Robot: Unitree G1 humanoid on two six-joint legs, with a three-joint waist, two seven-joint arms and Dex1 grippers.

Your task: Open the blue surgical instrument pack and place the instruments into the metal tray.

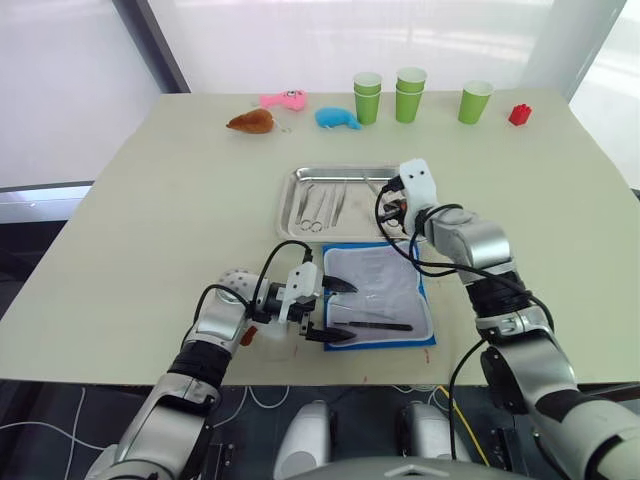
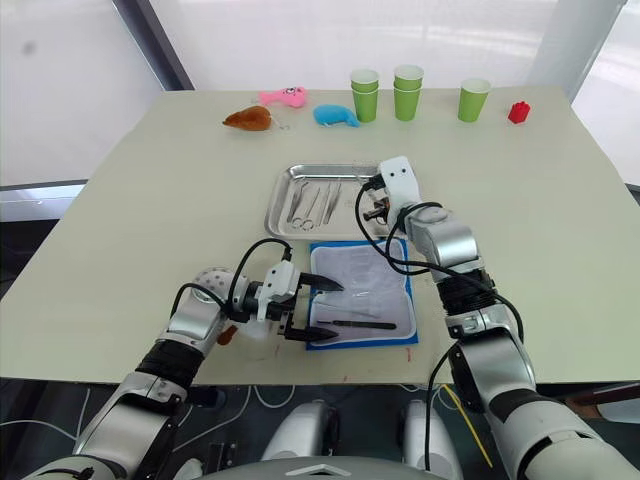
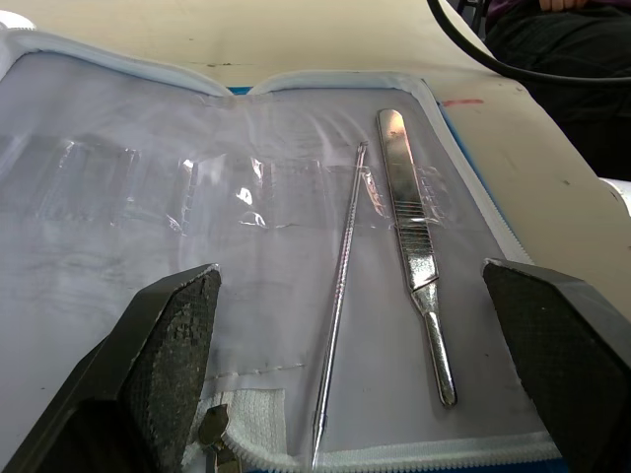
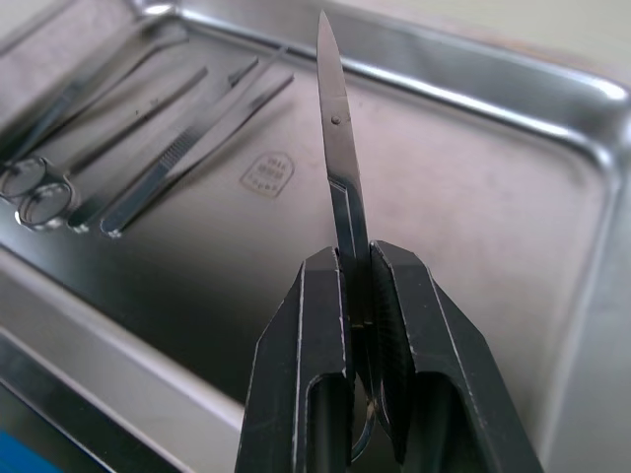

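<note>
The right gripper (image 4: 360,296) pinches thin, stiff, slippery scissors (image 4: 335,148) by the shank above the metal tray (image 4: 552,128) (blades closed); the left gripper (image 3: 345,345) gapes over the blue surgical instrument pack (image 3: 148,197).

**Looks like a robot test lab, not a real clinic**

Pretty sure this is a lab or demo room. One plain cream table (image 1: 150,220) stands by big frosted windows (image 1: 60,80), with loose cables on the floor (image 1: 40,430) underneath. Along the far edge sit random props: green paper cups (image 1: 408,95), plush toys (image 1: 283,100) and a small red block (image 1: 519,115).
</note>
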